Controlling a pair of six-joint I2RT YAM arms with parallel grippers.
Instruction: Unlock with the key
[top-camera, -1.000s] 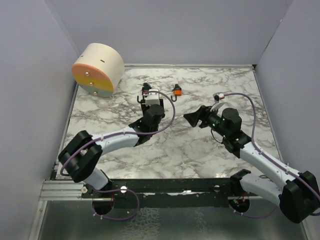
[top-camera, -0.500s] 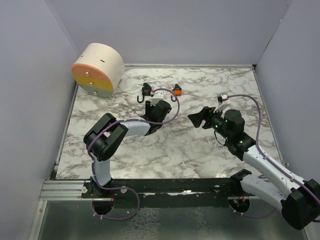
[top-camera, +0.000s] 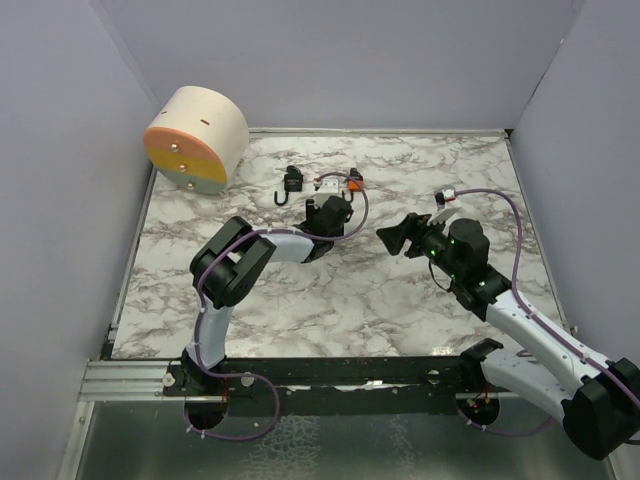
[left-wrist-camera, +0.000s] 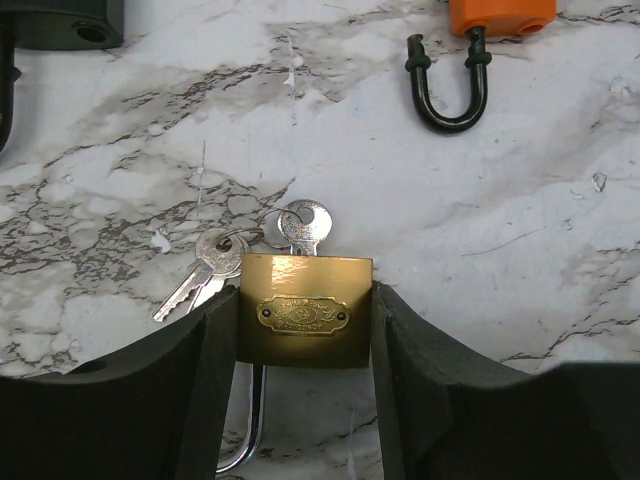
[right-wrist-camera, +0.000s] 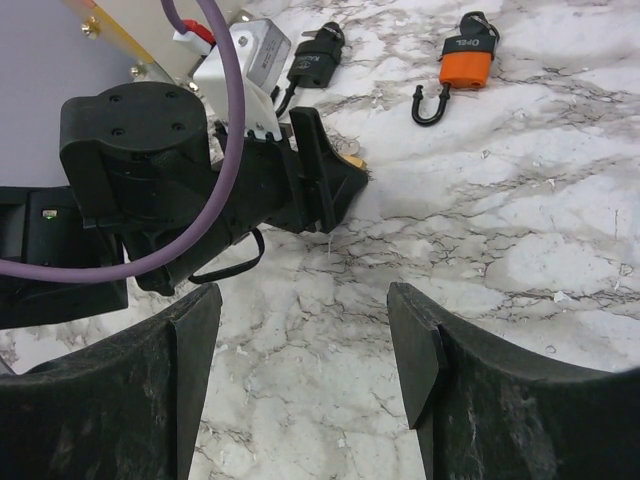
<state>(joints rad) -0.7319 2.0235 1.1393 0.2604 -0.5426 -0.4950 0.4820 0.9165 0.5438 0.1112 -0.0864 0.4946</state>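
The left fingers (left-wrist-camera: 200, 380) are closed on the brass padlock (left-wrist-camera: 305, 310). One dark pad presses against each side of its body. The padlock is low over the marble counter (top-camera: 400, 300), in the middle of the far half. I cannot tell if it rests on the stone or is a little lifted. Its silver shackle (left-wrist-camera: 250, 430) points back toward the wrist, and the nameplate faces up. At the far edge of the body stands a key (left-wrist-camera: 303, 225), with its head out and its blade apparently in the keyhole. A ring with two more keys (left-wrist-camera: 205, 270) lies on the counter just beside it, to the left.

The right fingers (right-wrist-camera: 130, 400) are spread wide apart and hold nothing. They hang above the counter to the right of the left arm and point toward the left wrist (right-wrist-camera: 150, 170). They are near it but not touching.

Farther back on the counter lie an orange padlock (left-wrist-camera: 500, 15) with its black shackle toward the arms, and to the left of it a black padlock (top-camera: 291, 180). Both are apart from the brass one. In the far left corner a cream drum (top-camera: 195, 138) with an orange and yellow face leans at the wall.
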